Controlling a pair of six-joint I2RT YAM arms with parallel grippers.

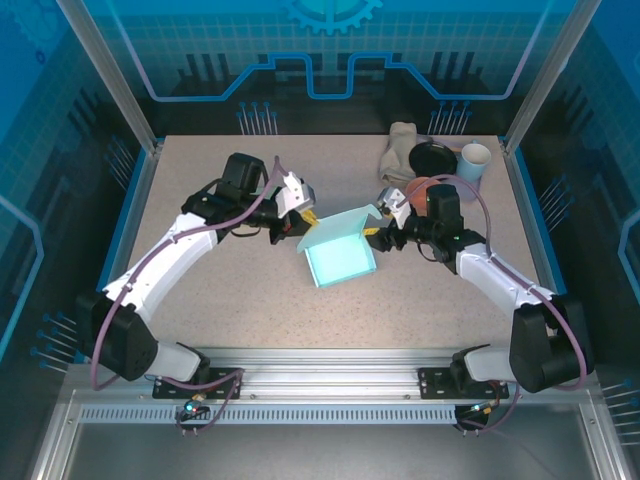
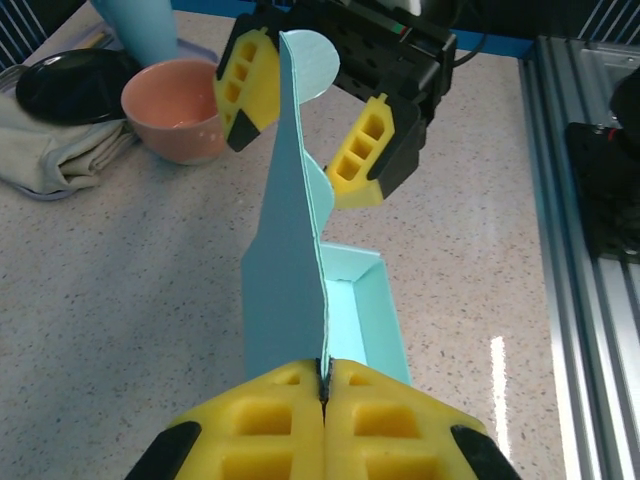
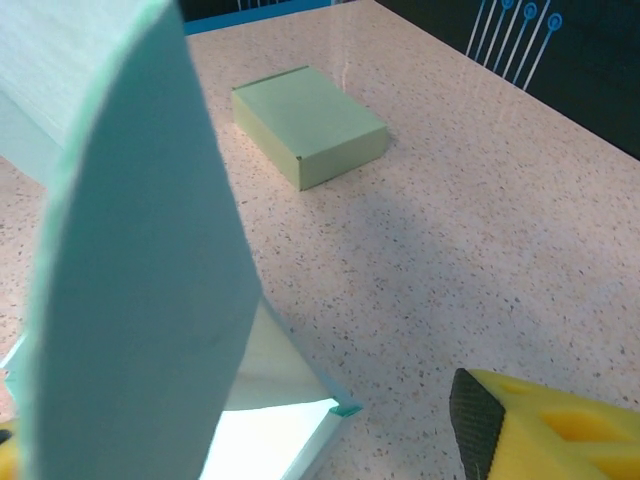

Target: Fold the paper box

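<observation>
In the top view the left arm reaches in from 7 o'clock across the speckled table (image 1: pixel 250 310). The left gripper (image 1: pixel 303 217) sits at about 10 o'clock of the paper box (image 1: pixel 340 262). The left wrist camera shows its yellow pads (image 2: pixel 275 410) pressed together on the near edge of the box's lid (image 2: pixel 290 250), with the card pinched in the seam between them.

The turquoise box hangs open near the middle of the table, a little right of centre. Its shallow tray hangs above the surface and the lid stands upright along the tray's 11 o'clock side. A rounded tab (image 2: pixel 308 60) tops the lid's far end.

The right gripper (image 1: pixel 378 228) is at 2 o'clock of the tray. Its jaws stand apart with one yellow finger (image 2: pixel 365 150) on each side of the raised lid near the tab. Whether either finger touches the card cannot be told.

In the right wrist view a closed green box (image 3: pixel 310 125) rests on the table at 12 o'clock, well apart from the turquoise card.

At 1 o'clock of the paper box sits a pink bowl (image 1: pixel 420 188). Beyond it are a folded cloth (image 1: pixel 400 148), a black dish (image 1: pixel 433 160) and a pale cup (image 1: pixel 476 163).
</observation>
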